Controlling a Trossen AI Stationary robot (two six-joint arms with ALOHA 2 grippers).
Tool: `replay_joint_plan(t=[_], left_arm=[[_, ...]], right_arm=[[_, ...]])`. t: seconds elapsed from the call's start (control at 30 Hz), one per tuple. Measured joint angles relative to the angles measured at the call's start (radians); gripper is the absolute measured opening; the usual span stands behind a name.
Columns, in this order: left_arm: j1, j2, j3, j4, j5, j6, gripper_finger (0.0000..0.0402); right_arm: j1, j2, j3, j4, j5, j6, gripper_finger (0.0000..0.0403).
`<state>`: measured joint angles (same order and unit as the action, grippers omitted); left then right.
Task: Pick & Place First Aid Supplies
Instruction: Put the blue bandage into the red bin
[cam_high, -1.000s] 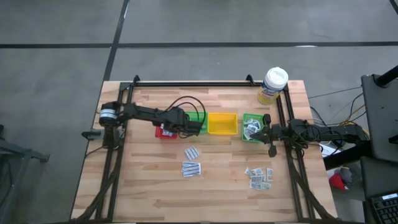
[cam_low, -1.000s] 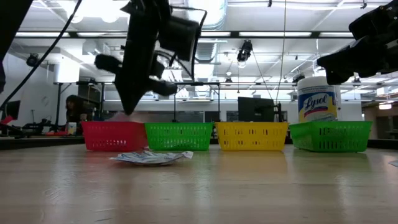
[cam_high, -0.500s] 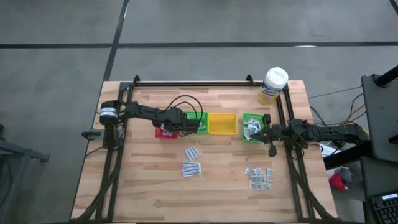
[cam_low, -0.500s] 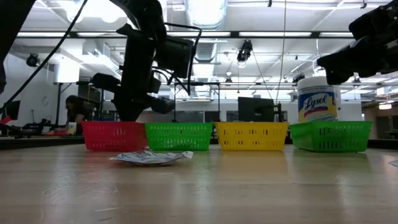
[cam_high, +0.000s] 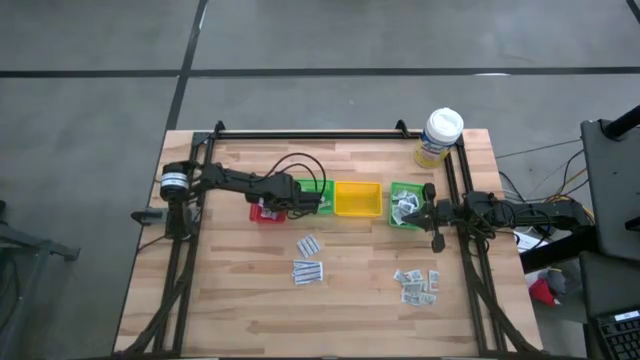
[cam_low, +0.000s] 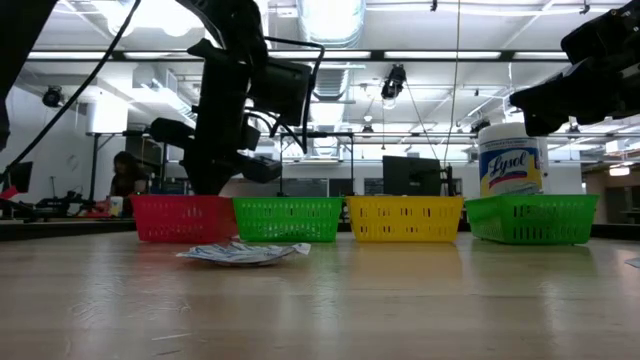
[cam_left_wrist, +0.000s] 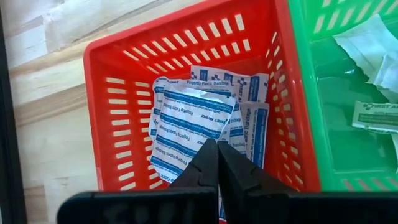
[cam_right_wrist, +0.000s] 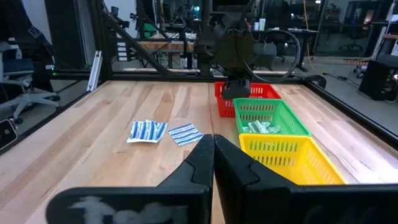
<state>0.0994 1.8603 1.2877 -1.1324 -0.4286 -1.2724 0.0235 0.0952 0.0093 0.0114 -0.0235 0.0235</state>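
My left gripper (cam_left_wrist: 217, 155) hangs over the red tray (cam_left_wrist: 99, 112), shut on a white packet with blue stripes (cam_left_wrist: 189, 124). More such packets (cam_left_wrist: 252, 106) lie flat on the tray's floor beneath it. In the high view this gripper (cam_high: 268, 205) is at the left end of the tray row. Loose blue-striped packets (cam_high: 309, 258) and grey-white squares (cam_high: 417, 285) lie on the wood. My right gripper (cam_right_wrist: 213, 149) waits shut and level at the table's right edge, touching nothing. My left gripper pinches the blue-striped packet by its near end (cam_left_wrist: 202, 148) between its two fingers, coming from above and slanting down. The rest of the packet reaches away from the fingertips over the packets in the red tray. Whether it rests on them, I cannot tell.
Beside the red tray stand a green tray (cam_high: 318, 193) with sachets, a yellow tray (cam_high: 357, 199) and a second green tray (cam_high: 405, 205). A white-lidded tub (cam_high: 438, 138) is at the far right corner. A black frame (cam_high: 310, 132) rims the table.
My left gripper has sunk toward the red tray with the packet, staying shut, then held still for the last half second. The right arm has kept still.
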Motion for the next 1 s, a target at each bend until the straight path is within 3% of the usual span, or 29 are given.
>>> replay_joint_plan(t=[0.4,0.77,1.0], left_arm=[[0.000,0.000,0.002,0.013,0.000,0.056,0.0004],[0.001,0.000,0.008,0.025,-0.010,0.073,0.0100],[-0.001,-0.059,0.042,0.014,-0.023,0.149,0.0110]], right_arm=[[0.000,0.000,0.000,0.000,0.000,0.000,0.0008],[0.000,0.000,0.000,0.000,0.000,0.001,0.0008],[0.000,0.000,0.000,0.000,0.000,0.001,0.0008]])
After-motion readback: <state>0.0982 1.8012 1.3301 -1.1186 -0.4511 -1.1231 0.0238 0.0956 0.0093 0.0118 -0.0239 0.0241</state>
